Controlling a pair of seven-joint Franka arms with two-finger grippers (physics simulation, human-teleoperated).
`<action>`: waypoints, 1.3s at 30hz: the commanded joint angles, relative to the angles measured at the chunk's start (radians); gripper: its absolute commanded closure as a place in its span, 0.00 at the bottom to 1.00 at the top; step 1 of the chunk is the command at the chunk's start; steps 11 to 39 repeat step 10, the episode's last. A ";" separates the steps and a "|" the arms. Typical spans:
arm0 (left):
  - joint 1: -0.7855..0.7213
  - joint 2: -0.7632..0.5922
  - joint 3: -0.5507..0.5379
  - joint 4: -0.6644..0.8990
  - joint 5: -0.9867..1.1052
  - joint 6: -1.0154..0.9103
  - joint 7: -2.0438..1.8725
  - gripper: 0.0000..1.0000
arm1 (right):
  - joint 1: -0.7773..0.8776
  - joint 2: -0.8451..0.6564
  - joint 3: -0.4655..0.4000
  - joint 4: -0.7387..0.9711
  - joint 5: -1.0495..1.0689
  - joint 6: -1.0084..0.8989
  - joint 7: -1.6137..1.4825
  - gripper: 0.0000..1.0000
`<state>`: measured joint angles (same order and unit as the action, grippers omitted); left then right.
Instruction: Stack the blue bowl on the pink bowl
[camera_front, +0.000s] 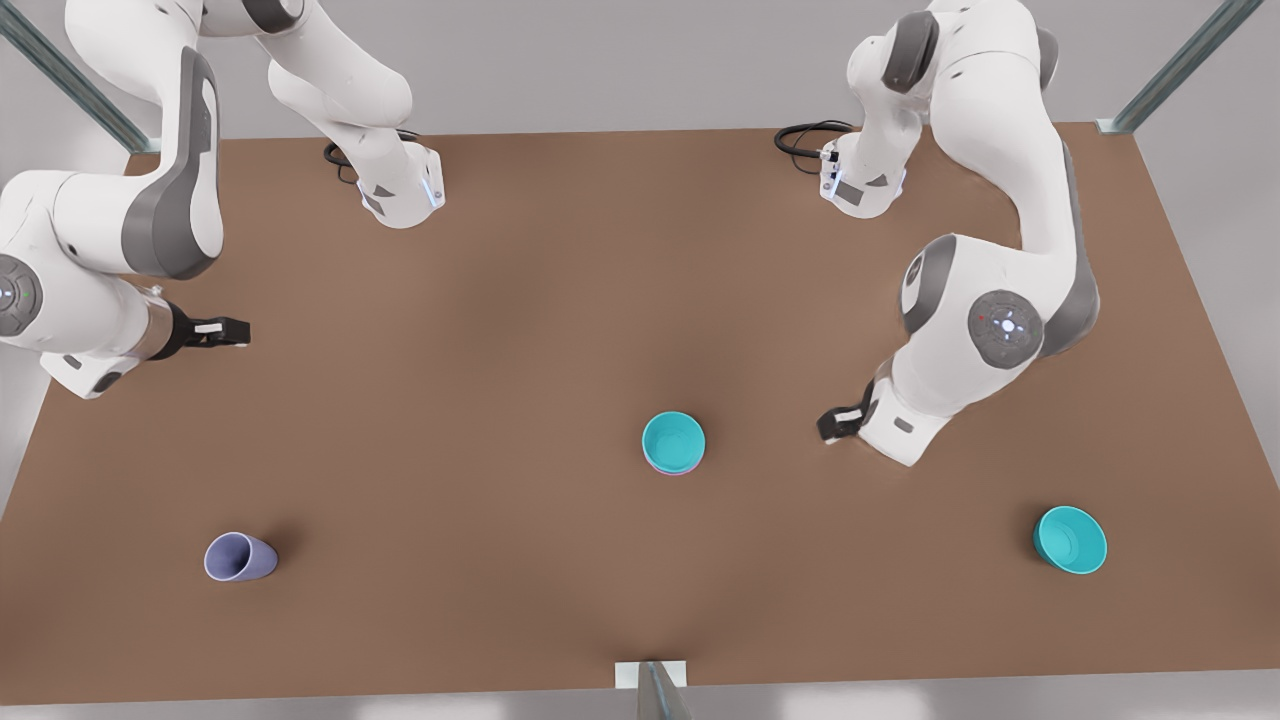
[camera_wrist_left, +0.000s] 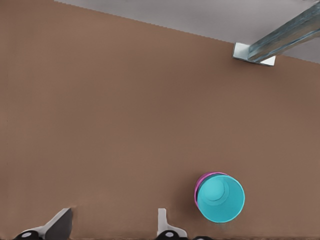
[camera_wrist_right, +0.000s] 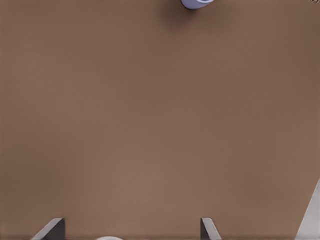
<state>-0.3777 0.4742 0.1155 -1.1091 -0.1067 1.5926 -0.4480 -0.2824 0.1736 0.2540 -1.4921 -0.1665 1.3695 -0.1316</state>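
Stacking is already seen at the middle of the brown table (camera_front: 500, 350): the blue bowl (camera_front: 673, 441) is nested upright in the pink bowl (camera_front: 668, 469), of which only a thin pink rim is exposed below it. The left gripper (camera_front: 838, 424) is held above the table near the stack, on the front view's right, its fingers (camera_wrist_left: 161, 220) spread apart and empty, with the stacked bowls seen just beside them in the left wrist view. The right gripper (camera_front: 228, 331) is held well apart at the front view's left, fingers (camera_wrist_right: 206, 227) spread and empty. A lavender cup (camera_front: 239, 557) stands upright near the front edge, and a second teal bowl (camera_front: 1070, 540) is placed at the front view's right.
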 joint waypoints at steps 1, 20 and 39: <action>-0.003 -0.049 0.013 0.025 0.133 -0.428 0.198 0.00 | 0.002 -0.003 0.001 0.003 0.001 -0.001 -0.013 0.00; 0.145 -0.224 -0.079 -0.086 0.130 -0.367 0.199 0.00 | -0.006 -0.008 0.001 0.009 0.010 0.000 -0.011 0.00; 0.145 -0.224 -0.079 -0.086 0.130 -0.367 0.199 0.00 | -0.006 -0.008 0.001 0.009 0.010 0.000 -0.011 0.00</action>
